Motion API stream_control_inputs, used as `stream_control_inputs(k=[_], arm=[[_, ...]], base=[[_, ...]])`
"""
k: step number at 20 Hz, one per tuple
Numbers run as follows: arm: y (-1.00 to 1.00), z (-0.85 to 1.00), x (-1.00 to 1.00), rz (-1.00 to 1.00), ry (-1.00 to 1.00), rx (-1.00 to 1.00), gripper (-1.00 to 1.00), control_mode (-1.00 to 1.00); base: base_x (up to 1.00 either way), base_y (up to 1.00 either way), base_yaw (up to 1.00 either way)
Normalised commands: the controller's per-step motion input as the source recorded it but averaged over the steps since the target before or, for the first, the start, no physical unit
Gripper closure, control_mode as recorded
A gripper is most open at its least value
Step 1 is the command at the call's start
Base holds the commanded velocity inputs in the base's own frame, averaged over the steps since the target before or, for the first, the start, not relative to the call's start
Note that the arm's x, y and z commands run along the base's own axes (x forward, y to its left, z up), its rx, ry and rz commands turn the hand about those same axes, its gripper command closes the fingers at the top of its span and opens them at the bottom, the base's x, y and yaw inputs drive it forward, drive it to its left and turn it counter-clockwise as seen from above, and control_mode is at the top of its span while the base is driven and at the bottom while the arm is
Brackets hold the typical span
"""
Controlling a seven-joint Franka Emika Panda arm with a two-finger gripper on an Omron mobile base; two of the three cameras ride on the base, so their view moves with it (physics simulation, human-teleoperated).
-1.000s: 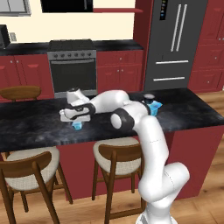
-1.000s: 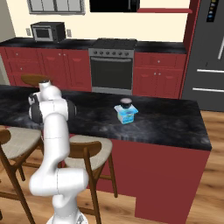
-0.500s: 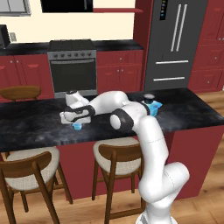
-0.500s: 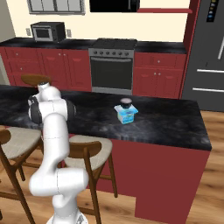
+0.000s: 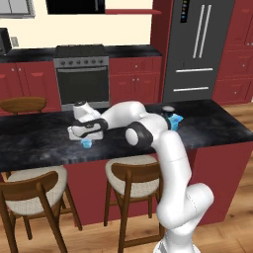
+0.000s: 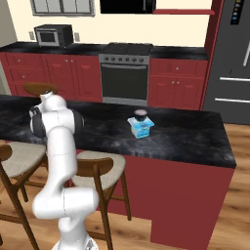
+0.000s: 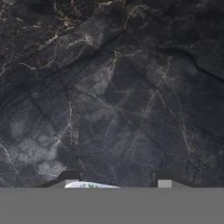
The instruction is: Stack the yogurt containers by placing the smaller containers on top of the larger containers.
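Arm reaches far out to its left, low over the dark marbled tabletop (image 5: 39,143). The tool (image 5: 87,140) sits right down at the surface, pointing downward, with a light-blue tapered tub (image 5: 87,143) directly under the hand; only the tub's lower part shows below the hand in the left base view. In the hand view a sliver of the tub's pale top (image 7: 92,185), with a few green marks, lies between the two finger tips (image 7: 71,182), closer to the left one. Whether the tips are pinching the tub or standing just off its sides I cannot tell; the contact is cut off at the picture edge.

Well apart from this, toward the other end of the tabletop, stands the pale blue-and-white boxy pack (image 6: 141,128). A dark teal round cup with a white top (image 6: 141,115) sits on top of it, upright, already stacked. In the left base view that pair is partly hidden behind the arm's elbow.

Two wooden stools (image 5: 131,173) stand at the near side of the tabletop.
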Motion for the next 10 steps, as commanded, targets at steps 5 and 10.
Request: stream_control_inputs(k=[5, 10], arm=[[-0.15, 0.10, -0.28, -0.11, -0.03, 0.00, 1.00, -1.00], [-0.31, 0.01, -0.21, -0.15, 0.00, 0.00, 1.00, -1.00]], base=[[0.00, 0.00, 0.00], [0.00, 0.00, 0.00]])
